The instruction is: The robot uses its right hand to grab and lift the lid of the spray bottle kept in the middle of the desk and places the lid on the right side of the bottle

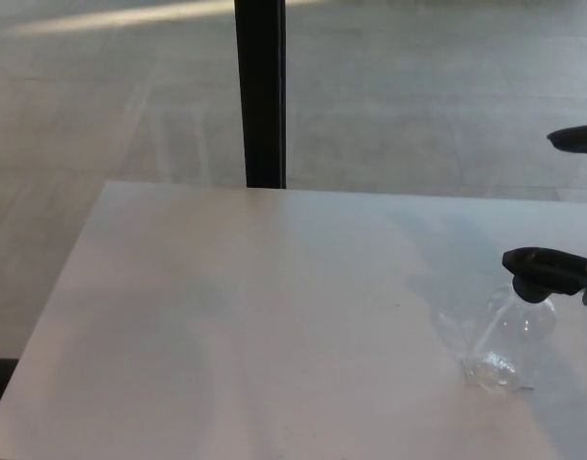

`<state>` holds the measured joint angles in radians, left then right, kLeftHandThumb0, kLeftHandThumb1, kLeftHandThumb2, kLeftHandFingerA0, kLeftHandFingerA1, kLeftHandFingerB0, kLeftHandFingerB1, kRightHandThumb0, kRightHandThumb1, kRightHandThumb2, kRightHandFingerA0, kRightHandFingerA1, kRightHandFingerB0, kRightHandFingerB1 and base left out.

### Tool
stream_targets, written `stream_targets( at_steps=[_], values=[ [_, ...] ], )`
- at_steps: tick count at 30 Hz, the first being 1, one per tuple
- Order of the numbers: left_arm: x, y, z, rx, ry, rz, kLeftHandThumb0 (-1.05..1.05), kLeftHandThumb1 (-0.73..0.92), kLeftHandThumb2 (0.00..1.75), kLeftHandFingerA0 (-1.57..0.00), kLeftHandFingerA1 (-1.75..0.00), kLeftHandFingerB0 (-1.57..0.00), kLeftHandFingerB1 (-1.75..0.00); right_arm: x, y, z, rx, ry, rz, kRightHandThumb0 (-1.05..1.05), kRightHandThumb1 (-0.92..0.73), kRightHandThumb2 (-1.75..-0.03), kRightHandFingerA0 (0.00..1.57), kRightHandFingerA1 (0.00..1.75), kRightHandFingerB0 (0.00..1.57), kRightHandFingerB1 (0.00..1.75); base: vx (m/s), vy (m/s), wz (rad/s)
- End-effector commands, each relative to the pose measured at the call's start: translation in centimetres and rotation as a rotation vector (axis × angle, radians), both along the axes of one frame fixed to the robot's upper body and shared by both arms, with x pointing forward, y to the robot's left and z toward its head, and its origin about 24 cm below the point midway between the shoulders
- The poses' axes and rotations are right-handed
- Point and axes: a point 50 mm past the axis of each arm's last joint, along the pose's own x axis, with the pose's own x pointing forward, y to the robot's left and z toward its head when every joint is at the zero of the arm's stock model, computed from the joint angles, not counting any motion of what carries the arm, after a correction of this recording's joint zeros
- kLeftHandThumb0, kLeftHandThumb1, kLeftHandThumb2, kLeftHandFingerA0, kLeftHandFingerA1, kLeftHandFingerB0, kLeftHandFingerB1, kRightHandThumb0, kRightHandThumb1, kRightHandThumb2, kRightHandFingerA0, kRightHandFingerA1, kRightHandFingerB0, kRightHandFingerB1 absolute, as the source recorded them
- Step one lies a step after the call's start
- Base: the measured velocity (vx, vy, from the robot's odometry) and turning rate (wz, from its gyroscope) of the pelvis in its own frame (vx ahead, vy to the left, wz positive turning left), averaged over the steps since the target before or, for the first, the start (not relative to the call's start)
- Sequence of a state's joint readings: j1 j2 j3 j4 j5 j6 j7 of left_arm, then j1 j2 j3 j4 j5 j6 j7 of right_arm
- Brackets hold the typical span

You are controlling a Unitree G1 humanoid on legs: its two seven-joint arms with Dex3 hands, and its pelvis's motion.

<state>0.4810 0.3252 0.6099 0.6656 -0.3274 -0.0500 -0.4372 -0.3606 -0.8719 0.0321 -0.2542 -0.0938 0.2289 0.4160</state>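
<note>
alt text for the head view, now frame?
A clear spray bottle with its black trigger lid still on stands near the right edge of a white desk. A dark tip, probably the robot's right hand, enters at the right edge above the bottle, not touching it. Behind the desk stand a black post and grey floor.

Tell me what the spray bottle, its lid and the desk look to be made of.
Spray bottle: clear, glossy plastic by the look; the desk shows through it and highlights glint at its base.
Lid: black trigger head, likely matte plastic; no shine.
Desk: smooth white top with a soft sheen, perhaps laminate; it cannot be told for certain.
</note>
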Motion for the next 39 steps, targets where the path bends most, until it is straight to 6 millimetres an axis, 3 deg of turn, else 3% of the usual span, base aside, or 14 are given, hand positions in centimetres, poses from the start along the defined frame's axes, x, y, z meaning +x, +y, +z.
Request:
stream_targets(
  at_steps=[1,5,7,8,13,14,18,19,22,25,26,28,31,39],
  values=[
    [0.1,0.4,0.6,0.028,-0.003,-0.022,-0.65,0.67,0.61,-0.64,-0.52,-0.5,-0.39,0.8,-0.2,-0.1,-0.118,0.013,-0.054,-0.39,-0.33,-0.96,0.03,0.53,0.0,0.48,0.0,0.0,0.0],
    [0.1,0.6,0.5,0.025,0.005,-0.031,-0.68,0.66,0.61,-0.64,-0.51,-0.51,-0.39,1.2,0.1,-0.7,-0.148,0.002,-0.05,-0.39,-0.3,-0.95,0.04,0.53,0.0,0.48,0.0,0.0,0.0],
    [0.3,0.5,0.5,0.031,0.005,-0.046,-0.68,0.52,0.93,-0.55,-0.61,-0.42,-0.53,1.4,0.3,-1.0,-0.143,0.001,-0.046,-0.86,-0.68,-0.61,0.12,0.43,0.22,0.28,0.0,0.0,0.0],
    [0.3,0.4,0.6,0.031,0.003,-0.053,-0.67,0.66,0.61,-0.63,-0.52,-0.5,-0.39,1.5,0.6,-1.4,-0.148,0.035,-0.046,-0.39,-0.29,-0.95,0.04,0.53,0.0,0.48,0.0,0.0,0.0],
    [0.2,0.4,0.6,0.023,-0.004,-0.049,-0.66,0.53,0.94,-0.56,-0.63,-0.42,-0.53,1.6,0.8,-2.5,-0.218,0.11,-0.051,-0.39,-0.3,-0.95,0.04,0.53,0.0,0.48,0.0,0.0,0.0],
    [0.2,0.4,0.5,0.022,-0.002,-0.048,-0.67,0.53,0.94,-0.55,-0.61,-0.42,-0.53,1.7,0.7,-2.7,-0.261,0.146,-0.062,-0.87,-0.56,-0.96,0.03,0.44,0.09,0.41,0.0,0.0,0.0],
    [0.2,0.5,0.5,0.022,-0.001,-0.049,-0.67,0.67,0.61,-0.62,-0.52,-0.5,-0.39,1.7,0.3,-3.0,-0.357,0.299,-0.088,-0.92,-0.59,-0.99,0.06,0.5,0.02,0.31,0.0,0.0,0.0],
    [0.2,0.5,0.5,0.02,-0.004,-0.043,-0.67,0.65,0.6,-0.63,-0.52,-0.52,-0.39,1.6,0.2,-3.0,-0.369,0.313,-0.089,-0.4,-0.28,-0.95,0.02,0.52,0.0,0.49,0.0,0.0,0.0],
    [0.2,0.5,0.4,0.023,-0.005,-0.053,-0.68,0.67,0.6,-0.6,-0.52,-0.49,-0.39,1.5,0.3,-3.1,-0.397,0.331,-0.093,-0.87,-0.68,-0.61,0.39,0.77,0.15,0.26,0.0,0.0,0.0],
    [0.0,0.5,0.3,0.02,-0.004,-0.063,-0.68,0.67,0.6,-0.6,-0.52,-0.49,-0.39,1.4,0.5,-3.2,-0.426,0.338,-0.087,-0.87,-0.68,-0.61,0.39,0.77,0.15,0.26,0.0,0.0,0.0],
    [0.0,0.4,0.4,0.019,-0.006,-0.06,-0.68,0.68,0.61,-0.63,-0.53,-0.52,-0.39,1.4,0.6,-3.3,-0.474,0.343,-0.087,-0.99,-0.61,-0.96,0.38,0.64,0.11,0.34,0.0,0.0,0.0],
    [-0.1,0.4,0.4,0.02,-0.009,-0.06,-0.66,0.68,0.61,-0.62,-0.52,-0.51,-0.39,1.6,0.7,-3.5,-0.498,0.338,-0.09,-0.8,-0.68,-0.61,0.58,0.7,0.2,0.27,0.0,0.0,0.0],
    [-0.2,0.4,0.3,0.024,-0.01,-0.062,-0.66,0.56,0.96,-0.54,-0.62,-0.41,-0.53,1.6,1.1,-4.0,-0.502,0.27,-0.097,-0.68,-0.57,-0.9,0.74,0.83,0.19,0.44,0.0,0.0,0.0],
    [-0.7,0.3,0.1,0.012,-0.032,-0.045,-0.69,0.72,0.62,-0.62,-0.52,-0.49,-0.39,1.3,1.8,-4.6,-0.499,0.085,-0.101,-0.28,-0.78,-0.65,0.92,1.33,0.49,0.37,0.0,0.0,0.0]
  ],
)
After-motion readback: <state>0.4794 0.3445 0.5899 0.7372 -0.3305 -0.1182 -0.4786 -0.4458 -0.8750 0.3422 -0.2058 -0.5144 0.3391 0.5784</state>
